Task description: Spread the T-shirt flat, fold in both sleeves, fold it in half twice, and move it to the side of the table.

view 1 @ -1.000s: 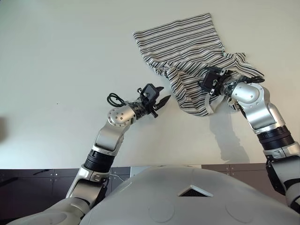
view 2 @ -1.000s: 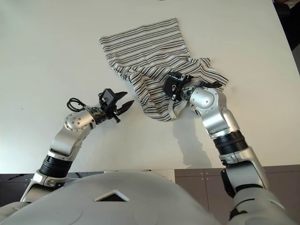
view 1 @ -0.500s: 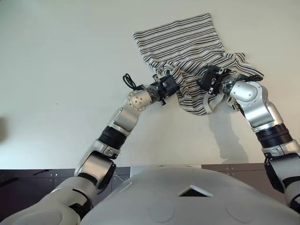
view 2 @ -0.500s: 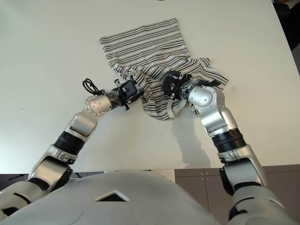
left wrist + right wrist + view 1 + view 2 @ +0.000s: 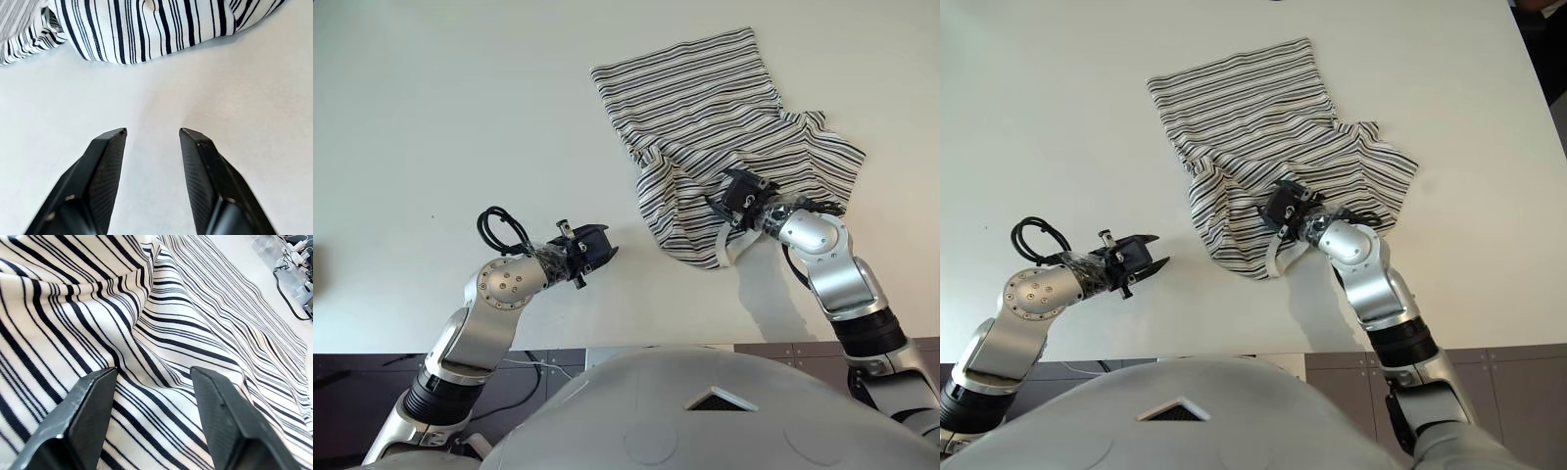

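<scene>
Noted narrow black-and-white stripes across the T-shirt (image 5: 705, 108), set against a plain white table (image 5: 460, 98). Found matte black fingers of faint woven texture on the left gripper (image 5: 152, 132) and the right gripper (image 5: 154, 369).

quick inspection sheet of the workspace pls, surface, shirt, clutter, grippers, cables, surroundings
surface: white table, plain top
job's things: striped T-shirt on the far right part of the table; far half lies flat, near half bunched in folds; no fold made yet
clutter: nothing seen
grippers: left gripper open, low over bare table, apart from the shirt; right gripper open, fingers at the bunched fabric
cables: black cable loop at the left wrist; loose cables beyond the table edge, past the shirt
surroundings: dark panels below the near table edge
</scene>
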Controlling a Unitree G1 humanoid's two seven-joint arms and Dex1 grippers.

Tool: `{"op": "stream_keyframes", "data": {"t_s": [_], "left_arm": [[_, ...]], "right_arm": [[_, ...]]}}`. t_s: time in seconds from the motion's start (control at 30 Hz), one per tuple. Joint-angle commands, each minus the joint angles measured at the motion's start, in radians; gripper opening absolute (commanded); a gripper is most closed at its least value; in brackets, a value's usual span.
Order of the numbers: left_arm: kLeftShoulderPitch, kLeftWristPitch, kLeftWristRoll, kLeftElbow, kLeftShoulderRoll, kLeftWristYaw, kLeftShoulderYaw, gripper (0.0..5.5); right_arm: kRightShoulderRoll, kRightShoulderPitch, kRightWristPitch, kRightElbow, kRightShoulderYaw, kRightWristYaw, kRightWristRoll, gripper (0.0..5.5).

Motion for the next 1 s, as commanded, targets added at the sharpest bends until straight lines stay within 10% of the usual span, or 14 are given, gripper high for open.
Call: {"op": "stream_keyframes", "data": {"t_s": [0.03, 0.17, 0.4, 0.67, 1.0], "left_arm": [[-0.198, 0.023, -0.097, 0.042, -0.199, 0.095, 0.041, 2.0], [-0.336, 0.002, -0.109, 0.17, -0.313, 0.166, 0.009, 2.0], [-0.33, -0.135, 0.143, 0.459, -0.137, 0.159, -0.194, 2.0], [0.128, -0.053, 0.081, 0.072, 0.14, 0.059, 0.065, 2.0], [0.104, -0.042, 0.001, 0.049, 0.09, 0.102, 0.246, 2.0]], "right_arm": [[-0.009, -0.044, 0.04, -0.105, -0.065, 0.04, 0.059, 2.74], [-0.001, -0.096, 0.041, -0.097, -0.083, 0.063, 0.097, 2.74], [0.018, -0.129, 0.029, -0.054, -0.087, 0.033, 0.097, 2.74], [0.008, 0.032, 0.062, -0.146, -0.132, -0.039, 0.088, 2.74], [-0.037, 0.012, 0.048, -0.082, -0.258, -0.08, 0.093, 2.74]]}}
